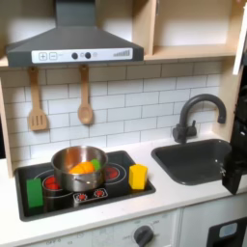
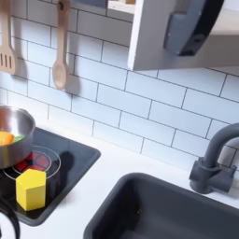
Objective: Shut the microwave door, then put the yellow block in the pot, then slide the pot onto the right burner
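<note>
**First exterior view:** The pot (image 1: 79, 166) sits between the left and right burners of the black stove (image 1: 121, 193), already holding orange and yellow-green pieces. The yellow block (image 1: 138, 176) stands upright just beside it, on the first exterior view's right, near the right burner (image 1: 114, 174) and clear of the pot wall. A green block (image 1: 35, 193) stands at the stove's far left. The gripper (image 1: 235, 169) appears as a dark shape cut off by the right edge, above the sink (image 1: 193, 159). Whether its fingers are released or clenched cannot be told.

**Second exterior view:** The block (image 2: 31, 189) stands at the front rim of a red-glowing burner ring (image 2: 42, 163), apart from the pot (image 2: 11, 135) at the left edge. A white panel with a dark curved handle (image 2: 154, 37) hangs at the top. It may be the microwave door, but neither that nor whether it is shut is clear.

**Likely trouble:**
- The block occupies the spot the pot must reach. A pot slid over before the block is lifted would likely shove it across the stove or off it.
- The block is small and smooth, so an off-centre pinch could tip it or let it slip.
- The pot is partly full, so a dropped block may perch on the food or bounce out.
- A push high on the pot wall could tilt the pot rather than slide it.
</note>
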Robot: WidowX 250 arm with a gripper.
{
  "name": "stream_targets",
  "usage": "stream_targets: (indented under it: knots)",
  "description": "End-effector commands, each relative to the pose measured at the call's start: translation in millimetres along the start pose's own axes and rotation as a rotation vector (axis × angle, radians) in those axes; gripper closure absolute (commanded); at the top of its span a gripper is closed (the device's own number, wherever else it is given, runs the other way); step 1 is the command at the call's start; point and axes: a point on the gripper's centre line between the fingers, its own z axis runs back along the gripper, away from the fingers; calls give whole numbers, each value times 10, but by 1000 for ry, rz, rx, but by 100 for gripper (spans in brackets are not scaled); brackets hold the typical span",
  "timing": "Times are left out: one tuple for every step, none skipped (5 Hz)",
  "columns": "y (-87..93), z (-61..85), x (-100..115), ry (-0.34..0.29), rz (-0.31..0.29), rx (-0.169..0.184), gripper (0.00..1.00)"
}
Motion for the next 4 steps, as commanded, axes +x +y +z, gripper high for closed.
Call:
stream_targets:
  knots:
    - [1,0,3,-2,2,0,0]
    - [4,-16,59,-14,-11,21,0]
    - [9,-56,102,-7,8,27,0]
    - [-21,-73,153,-4,-16,28,0]
